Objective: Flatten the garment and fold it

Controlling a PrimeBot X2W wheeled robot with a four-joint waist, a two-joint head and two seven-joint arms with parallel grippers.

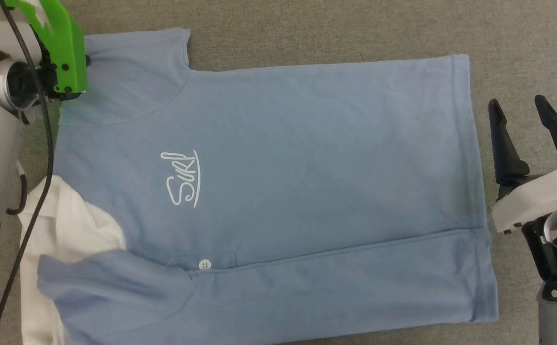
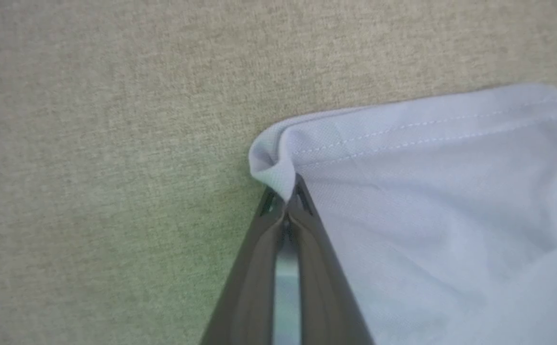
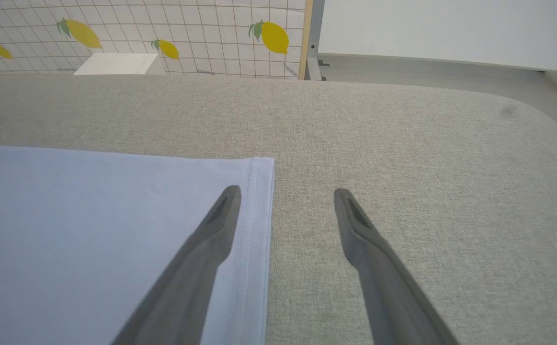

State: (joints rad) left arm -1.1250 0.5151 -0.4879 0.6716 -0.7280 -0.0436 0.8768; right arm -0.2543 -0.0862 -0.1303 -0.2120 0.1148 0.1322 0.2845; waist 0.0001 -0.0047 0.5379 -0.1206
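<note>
- The light blue short-sleeved knit polo shirt (image 1: 307, 158) is laid sideways on the grey-beige woven surface (image 1: 307, 28). Its white collar (image 1: 67, 225) is at the lower left of the head view and its bottom hem (image 1: 470, 167) at the right.
- The left gripper (image 2: 285, 201), at the upper left of the head view, is pressed together on the outer corner of the upper sleeve (image 2: 271, 163). A small bunch of hemmed fabric is pinched between the tips.
- The right gripper (image 1: 517, 103) is spread wide just beside the bottom hem, and nothing is held by it. In the right wrist view, one finger is seen over the hem and the other over bare surface.
- The step in hand is judged to be the flattening of the shirt.
- Only a shallow bite is seen, so the pinch is to be confirmed as secure before pulling.
- The corner is to be kept out at the upper left and pulled taut, so that the body is drawn straight.
- The upper hem corner is to be gripped by the right gripper.
- The upper sleeve is to stay spread out.
</note>
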